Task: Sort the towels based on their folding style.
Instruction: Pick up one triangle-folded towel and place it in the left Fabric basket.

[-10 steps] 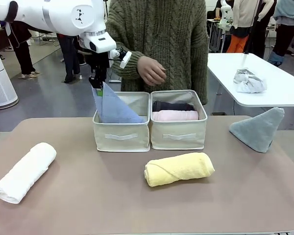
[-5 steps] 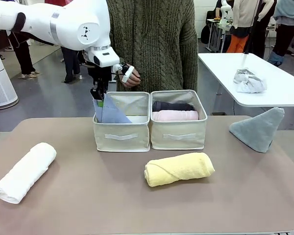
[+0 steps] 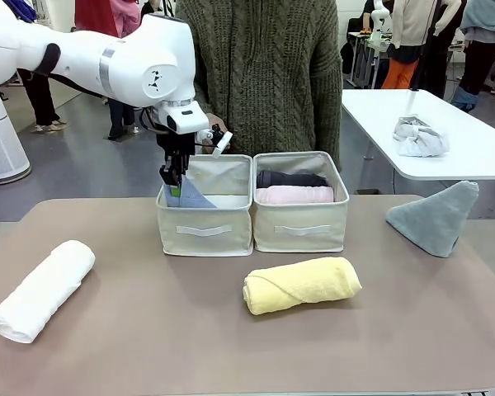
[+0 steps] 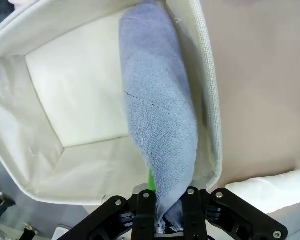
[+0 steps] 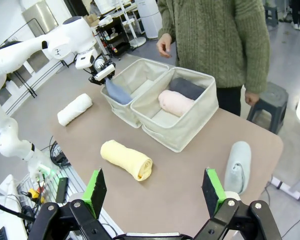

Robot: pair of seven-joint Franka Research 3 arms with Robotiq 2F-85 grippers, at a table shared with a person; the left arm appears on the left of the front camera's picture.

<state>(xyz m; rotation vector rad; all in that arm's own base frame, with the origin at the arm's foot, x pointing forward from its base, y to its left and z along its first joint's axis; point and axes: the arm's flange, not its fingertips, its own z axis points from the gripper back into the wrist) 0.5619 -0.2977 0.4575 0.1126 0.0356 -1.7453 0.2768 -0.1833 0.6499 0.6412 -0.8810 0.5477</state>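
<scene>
My left gripper (image 3: 172, 177) is shut on the tip of a light blue cone-folded towel (image 3: 191, 198), which hangs down inside the left fabric bin (image 3: 205, 229). In the left wrist view the blue towel (image 4: 157, 115) runs from the gripper (image 4: 168, 215) along the bin's wall. The right bin (image 3: 301, 231) holds a dark grey roll (image 3: 290, 178) and a pink roll (image 3: 295, 195). On the mat lie a yellow roll (image 3: 301, 285), a white roll (image 3: 43, 289) and a grey-teal cone (image 3: 436, 216). My right gripper (image 5: 155, 192) hangs open high above the table.
A person in an olive sweater (image 3: 264, 74) stands right behind the bins. A white side table (image 3: 470, 157) at the right carries a crumpled grey-white cloth (image 3: 418, 138). Open mat lies in front of the bins around the yellow roll.
My left gripper has come down and a little to the right, lowering the blue towel deeper into the left bin. The person's hand has drawn back behind my arm.
</scene>
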